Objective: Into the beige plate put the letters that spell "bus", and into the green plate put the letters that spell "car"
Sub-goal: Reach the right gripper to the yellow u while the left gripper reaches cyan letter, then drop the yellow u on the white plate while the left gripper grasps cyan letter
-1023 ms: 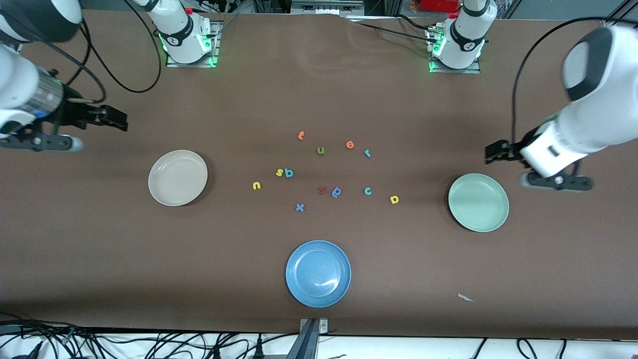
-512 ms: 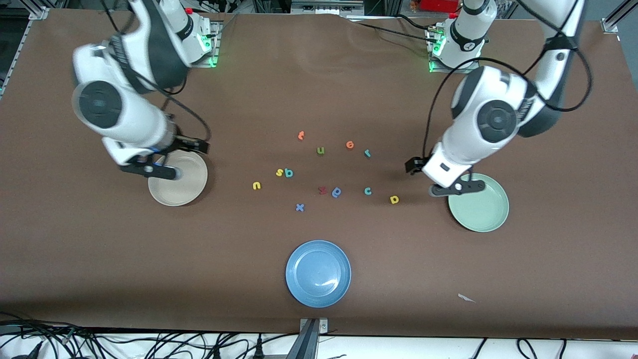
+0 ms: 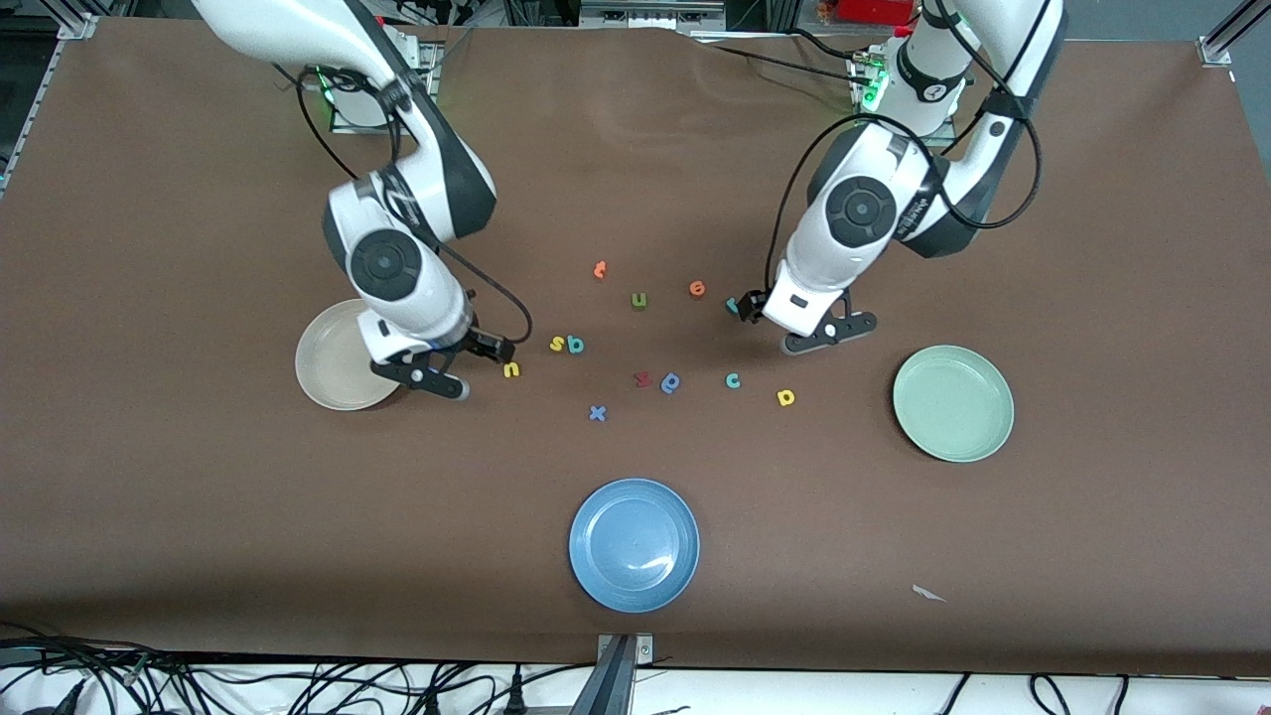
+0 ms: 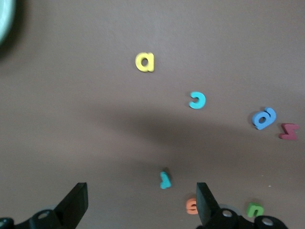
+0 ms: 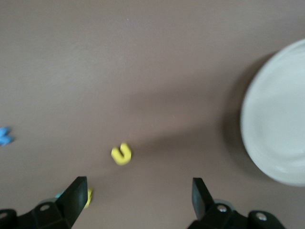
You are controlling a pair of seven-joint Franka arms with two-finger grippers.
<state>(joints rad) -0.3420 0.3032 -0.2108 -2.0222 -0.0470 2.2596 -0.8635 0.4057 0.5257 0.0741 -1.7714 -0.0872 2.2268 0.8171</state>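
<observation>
The yellow "u" point(image 3: 511, 369) point(image 5: 121, 154) lies beside the yellow "s" point(image 3: 557, 345) and teal "b" point(image 3: 575, 345). My right gripper point(image 3: 496, 350) point(image 5: 137, 198) hangs open and empty over the table between the beige plate point(image 3: 323, 369) point(image 5: 276, 119) and that "u". The teal "r" point(image 3: 732, 305) point(image 4: 165, 180) lies just ahead of my left gripper point(image 3: 751, 306) point(image 4: 140, 205), also open and empty. Nearer the front camera lie the teal "c" point(image 3: 733, 380) point(image 4: 197, 100) and yellow "a" point(image 3: 785, 397) point(image 4: 145, 62). The green plate point(image 3: 953, 403) sits toward the left arm's end.
Other letters lie among them: orange "t" point(image 3: 599, 269), olive "u" point(image 3: 638, 300), orange "e" point(image 3: 697, 288), a dark red letter point(image 3: 642, 378), a blue looped letter point(image 3: 671, 382), blue "x" point(image 3: 597, 413). A blue plate point(image 3: 634, 544) sits nearest the front camera.
Both arms have swung in from the table's ends toward the letters, the right past the beige plate, the left past the green plate. No letter or plate has moved.
</observation>
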